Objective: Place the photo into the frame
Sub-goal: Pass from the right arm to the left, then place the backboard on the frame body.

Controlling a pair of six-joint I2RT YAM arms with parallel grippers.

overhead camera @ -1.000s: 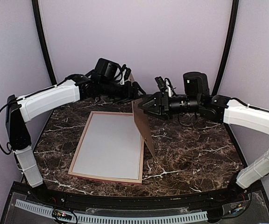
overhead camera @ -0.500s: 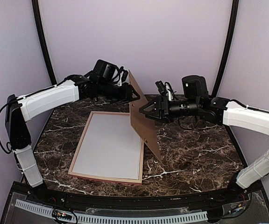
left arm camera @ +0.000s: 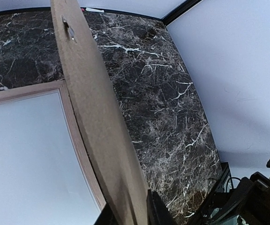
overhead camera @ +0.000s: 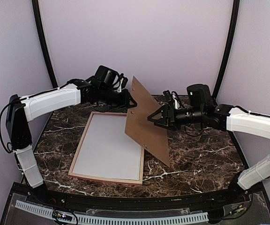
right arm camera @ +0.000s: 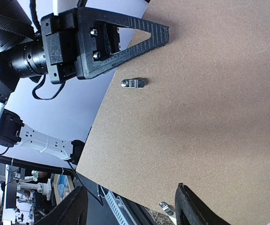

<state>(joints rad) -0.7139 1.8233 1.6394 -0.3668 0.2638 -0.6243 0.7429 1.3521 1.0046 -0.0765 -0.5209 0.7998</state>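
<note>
The frame (overhead camera: 105,178), with thin pinkish rails, lies flat on the marble left of centre. A plain white sheet (overhead camera: 109,146) fills it. No printed side shows, so I cannot tell whether this is the photo. A brown backing board (overhead camera: 142,129) is held up over the frame's right rail, leaning right. My left gripper (overhead camera: 131,102) is closing on its top left edge. In the left wrist view the fingers (left arm camera: 156,211) close on the board (left arm camera: 95,108) beside the frame rail (left arm camera: 27,91). My right gripper (overhead camera: 156,118) stands open against the board's right face (right arm camera: 196,108).
Small metal turn clips (right arm camera: 132,83) sit on the board's back face. The dark marble table (overhead camera: 200,154) is ringed by a black border and lilac walls. Both arm bases stand at the near edge.
The left jaws began closing on the board. The board swung from nearly edge-on to leaning right, showing its broad face. The right gripper drew back to the right, still open.
</note>
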